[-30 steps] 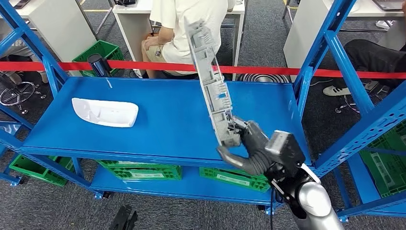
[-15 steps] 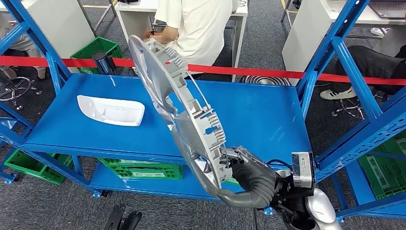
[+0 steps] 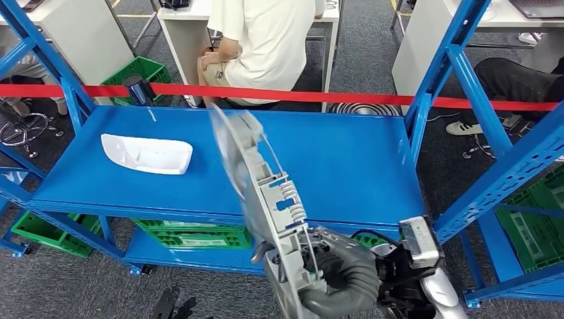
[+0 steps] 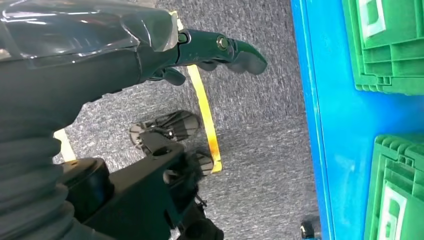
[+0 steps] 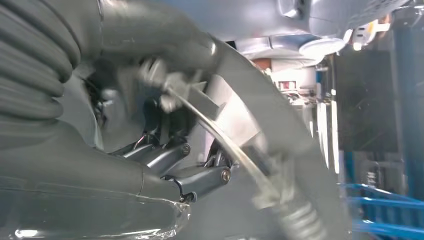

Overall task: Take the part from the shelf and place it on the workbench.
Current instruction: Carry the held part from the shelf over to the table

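A long grey plastic part (image 3: 266, 193) with ribs and clips stands tilted in the head view, lifted off the blue shelf (image 3: 346, 159). My right hand (image 3: 339, 279) grips its lower end, low in front of the shelf's front edge. Close up in the right wrist view, the same grey part (image 5: 250, 115) crosses in front of my dark fingers (image 5: 200, 180). A second part, a white curved shell (image 3: 146, 154), lies on the shelf's left side. My left hand (image 4: 200, 45) hangs over the grey carpet beside the lower shelf, fingers curled, holding nothing.
Blue shelf posts (image 3: 459, 73) rise at both sides. Green crates (image 3: 193, 236) sit on the lower shelf. Behind a red barrier tape (image 3: 372, 98), a person in a white shirt (image 3: 266, 40) sits at a desk. Another person's legs (image 3: 519, 76) are at far right.
My right hand has drawn the grey part back off the shelf and lower, toward me. The part has swung from near upright to a leaning pose. The white shell has stayed put.
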